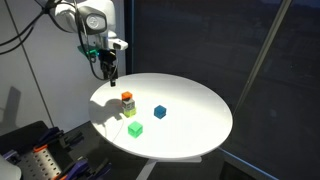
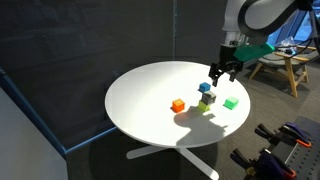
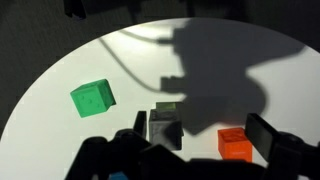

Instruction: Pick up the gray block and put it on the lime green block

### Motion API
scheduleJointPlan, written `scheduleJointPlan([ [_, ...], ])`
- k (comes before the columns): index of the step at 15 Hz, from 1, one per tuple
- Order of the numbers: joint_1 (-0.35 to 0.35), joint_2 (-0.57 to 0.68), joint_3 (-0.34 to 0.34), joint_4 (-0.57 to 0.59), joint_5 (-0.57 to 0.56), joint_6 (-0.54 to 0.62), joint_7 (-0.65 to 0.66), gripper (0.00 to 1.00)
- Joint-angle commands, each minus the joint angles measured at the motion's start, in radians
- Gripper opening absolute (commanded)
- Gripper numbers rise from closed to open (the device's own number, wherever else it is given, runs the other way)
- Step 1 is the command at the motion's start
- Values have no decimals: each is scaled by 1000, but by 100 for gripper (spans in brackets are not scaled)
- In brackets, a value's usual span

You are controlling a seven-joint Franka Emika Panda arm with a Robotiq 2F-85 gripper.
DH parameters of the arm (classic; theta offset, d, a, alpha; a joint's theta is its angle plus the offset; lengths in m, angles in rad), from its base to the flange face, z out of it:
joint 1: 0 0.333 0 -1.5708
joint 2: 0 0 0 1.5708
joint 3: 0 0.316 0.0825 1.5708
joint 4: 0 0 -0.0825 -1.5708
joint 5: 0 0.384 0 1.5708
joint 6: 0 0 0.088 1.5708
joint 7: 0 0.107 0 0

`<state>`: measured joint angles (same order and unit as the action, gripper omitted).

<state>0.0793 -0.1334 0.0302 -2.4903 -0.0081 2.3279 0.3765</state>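
The gray block (image 3: 163, 125) stands on the lime green block on the round white table (image 3: 60, 70), low in the wrist view and in shadow. Only a thin strip of the lime green block (image 3: 166, 106) shows at the gray block's far edge. The gray block rests on it. The pair also shows in an exterior view, gray block (image 2: 206, 99) over lime green block (image 2: 204, 107). My gripper (image 3: 200, 126) is open and empty. It hangs above the blocks, with the gray block just inside its left finger. It is raised over the table in both exterior views (image 1: 109, 72) (image 2: 222, 73).
A brighter green block (image 3: 92, 98) (image 2: 230, 102) lies apart to one side. An orange block (image 3: 237, 145) (image 2: 178, 105) sits near my right finger. A blue block (image 2: 205, 88) (image 1: 160, 111) is close behind the pair. The table's rim (image 1: 215, 140) drops off all round, and dark curtains stand behind.
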Motion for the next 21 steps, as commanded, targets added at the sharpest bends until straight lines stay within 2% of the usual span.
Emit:
scheduleJointPlan([
  [1, -15, -119, 19, -52, 27, -24, -14, 100],
  [11, -29, -280, 18, -65, 87, -120, -28, 100],
  [21, -27, -373, 13, -46, 66, -287, -174, 100],
])
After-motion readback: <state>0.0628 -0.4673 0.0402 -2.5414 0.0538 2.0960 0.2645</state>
